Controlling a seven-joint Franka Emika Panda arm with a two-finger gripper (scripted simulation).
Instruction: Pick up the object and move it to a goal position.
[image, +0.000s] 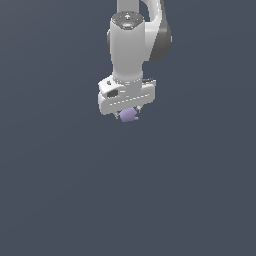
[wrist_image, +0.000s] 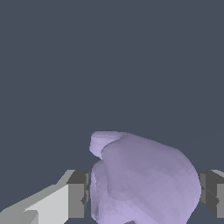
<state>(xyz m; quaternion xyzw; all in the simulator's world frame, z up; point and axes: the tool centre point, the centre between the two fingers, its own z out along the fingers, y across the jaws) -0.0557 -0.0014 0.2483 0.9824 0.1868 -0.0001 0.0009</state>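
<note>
The object is a tiny lavender lumpy blob, seen just under the white hand in the exterior view. In the wrist view the object fills the space between the two grey fingertip pads, which press on its sides. My gripper is shut on the object, with its fingers mostly hidden under the hand in the exterior view. The arm hangs straight down from the top of the exterior view. No goal marker shows.
A plain dark grey-blue surface fills both views. No other objects, containers or edges show.
</note>
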